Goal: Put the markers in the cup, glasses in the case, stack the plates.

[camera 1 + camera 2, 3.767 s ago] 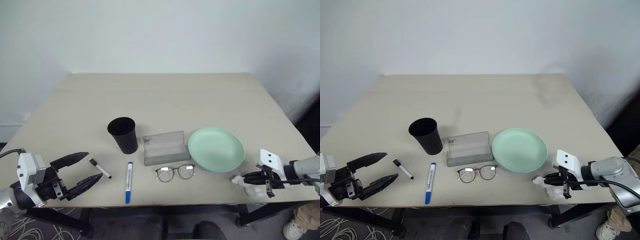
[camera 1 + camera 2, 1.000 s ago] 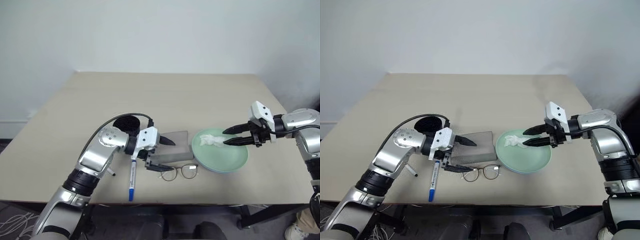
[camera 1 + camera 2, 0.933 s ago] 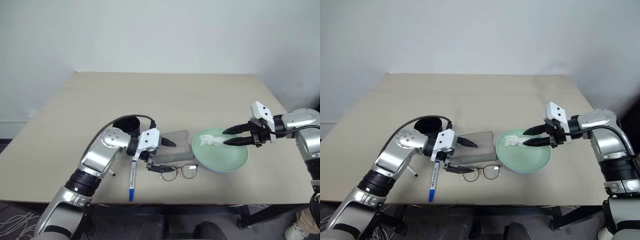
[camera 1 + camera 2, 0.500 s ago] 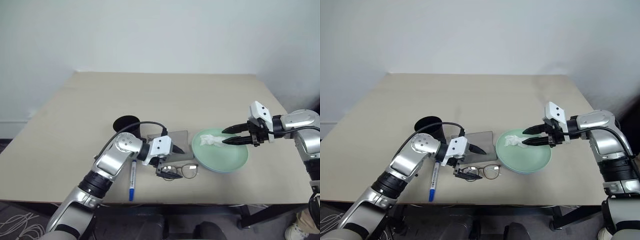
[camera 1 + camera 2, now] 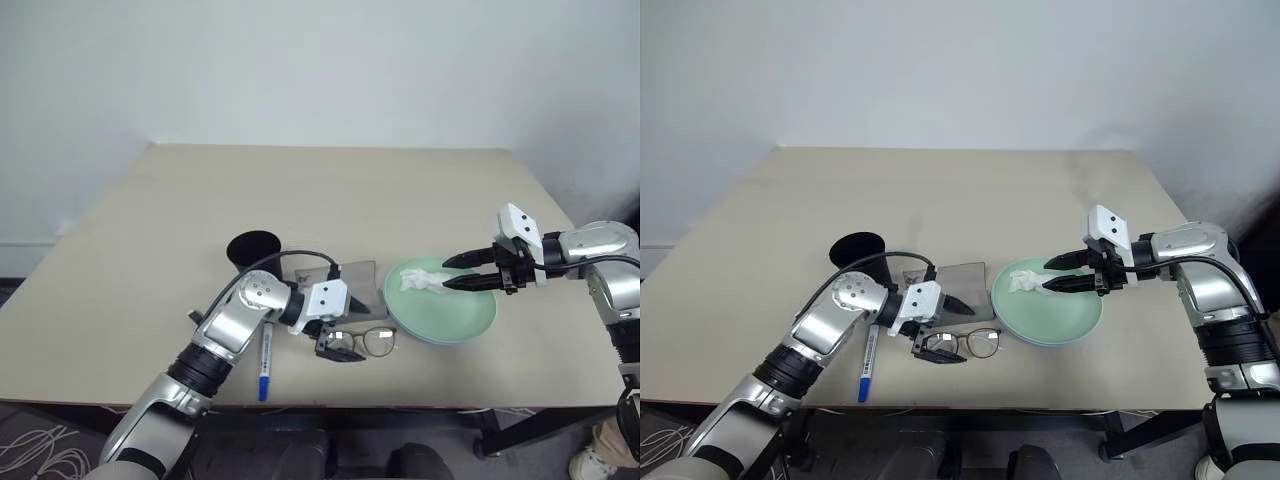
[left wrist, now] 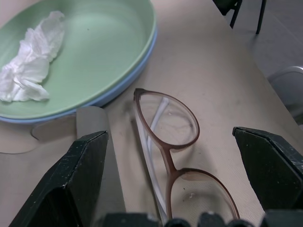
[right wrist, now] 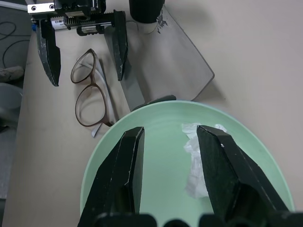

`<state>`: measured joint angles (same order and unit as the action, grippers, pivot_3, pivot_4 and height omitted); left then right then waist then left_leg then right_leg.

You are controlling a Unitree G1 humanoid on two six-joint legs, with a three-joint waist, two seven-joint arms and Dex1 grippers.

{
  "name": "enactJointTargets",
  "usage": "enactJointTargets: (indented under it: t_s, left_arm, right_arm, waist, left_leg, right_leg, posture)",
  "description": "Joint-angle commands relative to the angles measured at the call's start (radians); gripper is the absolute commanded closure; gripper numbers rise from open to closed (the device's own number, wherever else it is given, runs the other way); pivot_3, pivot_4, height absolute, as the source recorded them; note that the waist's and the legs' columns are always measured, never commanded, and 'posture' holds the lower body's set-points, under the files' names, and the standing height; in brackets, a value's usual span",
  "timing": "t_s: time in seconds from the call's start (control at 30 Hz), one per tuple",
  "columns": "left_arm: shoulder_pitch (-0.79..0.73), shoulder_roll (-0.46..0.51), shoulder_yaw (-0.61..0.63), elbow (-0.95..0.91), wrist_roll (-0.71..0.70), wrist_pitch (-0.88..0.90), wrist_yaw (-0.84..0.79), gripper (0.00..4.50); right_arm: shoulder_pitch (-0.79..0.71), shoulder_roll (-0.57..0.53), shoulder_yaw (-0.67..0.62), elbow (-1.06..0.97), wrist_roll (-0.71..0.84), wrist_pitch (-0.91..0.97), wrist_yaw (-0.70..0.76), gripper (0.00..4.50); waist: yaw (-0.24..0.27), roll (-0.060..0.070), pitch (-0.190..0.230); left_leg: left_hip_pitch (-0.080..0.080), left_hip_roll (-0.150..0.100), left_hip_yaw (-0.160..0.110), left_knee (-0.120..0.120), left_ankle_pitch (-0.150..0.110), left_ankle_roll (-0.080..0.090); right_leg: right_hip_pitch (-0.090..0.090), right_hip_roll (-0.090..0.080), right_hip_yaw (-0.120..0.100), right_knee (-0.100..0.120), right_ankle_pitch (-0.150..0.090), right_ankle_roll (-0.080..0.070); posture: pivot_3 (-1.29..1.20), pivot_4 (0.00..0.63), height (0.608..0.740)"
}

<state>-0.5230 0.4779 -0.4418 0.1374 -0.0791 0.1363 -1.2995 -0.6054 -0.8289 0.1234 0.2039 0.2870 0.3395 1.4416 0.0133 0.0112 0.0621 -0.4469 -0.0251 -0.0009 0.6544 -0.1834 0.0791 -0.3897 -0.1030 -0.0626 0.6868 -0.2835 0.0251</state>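
Beige worktop point(image 5: 400, 200) fills mid-frame under a white wall; stacked plates point(image 5: 440, 299), mint on blue, sit centre-right holding a tissue point(image 5: 424, 281), case point(image 5: 352, 283) left of them, black cup point(image 5: 252, 248) further left. Left gripper point(image 5: 340, 328), fingers wide, straddles the glasses' point(image 5: 365, 343) left lens at lower centre. Right gripper point(image 5: 458, 273), fingers part-open and holding nothing, hovers over the plates; blue marker point(image 5: 264, 358) lies lower left.

On the beige worktop point(image 5: 970, 190), the left hand point(image 5: 944, 330) has its fingers spread around the left end of the glasses point(image 5: 968, 345), just in front of the grey case point(image 5: 958, 306). The right hand point(image 5: 1052, 272) hovers, fingers parted, over crumpled tissue point(image 5: 1025, 284) in the green plate point(image 5: 1055, 320). The black cup point(image 5: 862, 252) stands behind the left arm, beyond the blue-capped marker point(image 5: 868, 366).
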Motion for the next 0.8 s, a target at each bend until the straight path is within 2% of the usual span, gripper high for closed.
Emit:
enactJointTargets:
  t_s: [0.03,0.17,0.57,0.8]
  left_arm:
    - [-0.009,0.002,-0.006,-0.007,0.010,-0.033,-0.010,0.94]
    - [-0.006,-0.001,-0.010,-0.012,0.011,-0.036,-0.008,2.27]
    - [-0.031,0.027,-0.023,-0.006,0.049,-0.030,-0.031,2.27]
    - [-0.055,0.003,-0.030,-0.022,0.050,0.003,-0.031,2.27]
  right_arm:
    - [-0.005,-0.002,-0.030,-0.033,0.021,-0.002,-0.005,2.58]
    - [-0.005,-0.001,-0.028,-0.031,0.021,-0.004,-0.009,2.58]
    - [-0.003,0.002,-0.026,-0.029,0.020,-0.007,-0.016,2.58]
    - [-0.003,0.008,-0.025,-0.027,0.016,-0.010,-0.023,2.58]
  waist:
    - [0.000,0.000,0.000]
    - [0.000,0.000,0.000]
    - [0.000,0.000,0.000]
    - [0.000,0.000,0.000]
  left_leg:
    - [0.000,0.000,0.000,0.000,0.000,0.000]
    - [0.000,0.000,0.000,0.000,0.000,0.000]
    - [0.000,0.000,0.000,0.000,0.000,0.000]
    - [-0.001,0.000,0.000,0.002,0.000,0.000]
  right_leg:
    - [0.000,0.000,0.000,0.000,0.000,0.000]
    - [0.000,0.000,0.002,0.000,0.000,0.000]
    - [0.000,0.000,0.004,0.000,0.000,0.000]
    - [0.000,0.000,0.004,0.000,0.001,0.001]
  posture:
    - [0.00,0.000,0.695]
    - [0.00,0.000,0.695]
    - [0.00,0.000,0.695]
    - [0.00,0.000,0.695]
